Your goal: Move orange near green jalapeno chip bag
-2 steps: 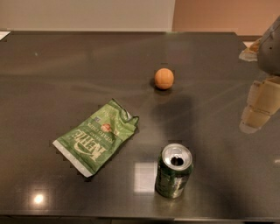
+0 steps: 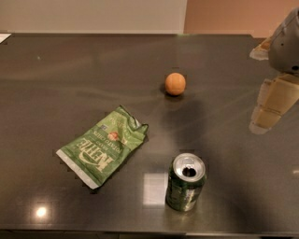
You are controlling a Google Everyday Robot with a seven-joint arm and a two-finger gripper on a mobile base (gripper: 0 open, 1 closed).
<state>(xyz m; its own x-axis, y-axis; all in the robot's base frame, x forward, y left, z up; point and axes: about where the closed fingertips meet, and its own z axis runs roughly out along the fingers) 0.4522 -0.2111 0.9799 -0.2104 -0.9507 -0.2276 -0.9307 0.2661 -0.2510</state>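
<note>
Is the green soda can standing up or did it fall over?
Standing up. The soda can rests on its base, round top facing up. The end effector hangs at the right edge, away from it.

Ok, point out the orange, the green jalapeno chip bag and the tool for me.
orange (image 2: 175, 84): camera view, middle of its skin.
green jalapeno chip bag (image 2: 103, 145): camera view, printed face by the lettering.
tool (image 2: 273, 103): camera view, beige lower part, at the right edge, right of the orange.

Likely an office or lab: a dark, glossy polished desk (image 2: 70, 70), a plain pale wall (image 2: 93, 14) behind; a beige pincer (image 2: 264, 121) hangs at its right edge.
</note>
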